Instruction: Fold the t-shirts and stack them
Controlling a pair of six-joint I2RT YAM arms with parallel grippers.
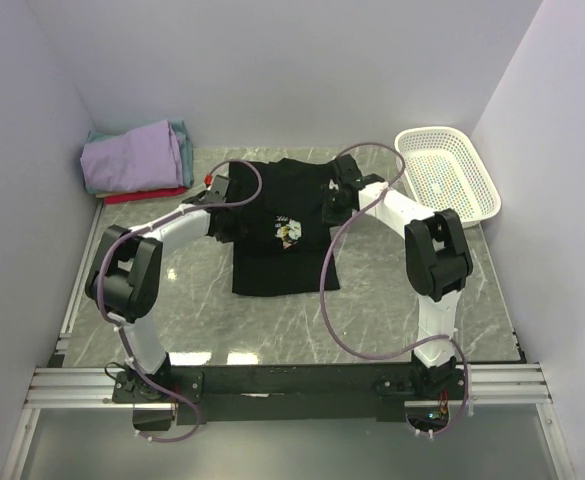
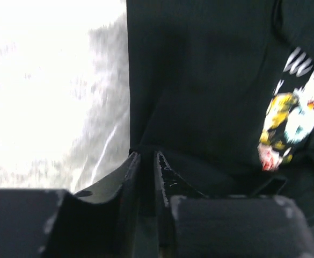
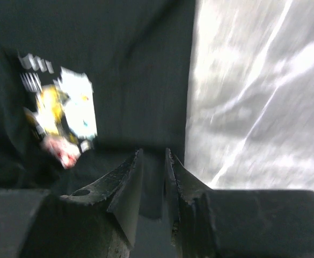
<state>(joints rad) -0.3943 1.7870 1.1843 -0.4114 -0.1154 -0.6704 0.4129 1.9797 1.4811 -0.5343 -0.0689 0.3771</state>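
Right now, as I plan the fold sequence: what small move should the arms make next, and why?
The left gripper and right gripper sit low at the side edges of the black t-shirt, jaws slightly parted; the shirt lies narrow and flat. So probably lift both straight up, clear of the cloth.
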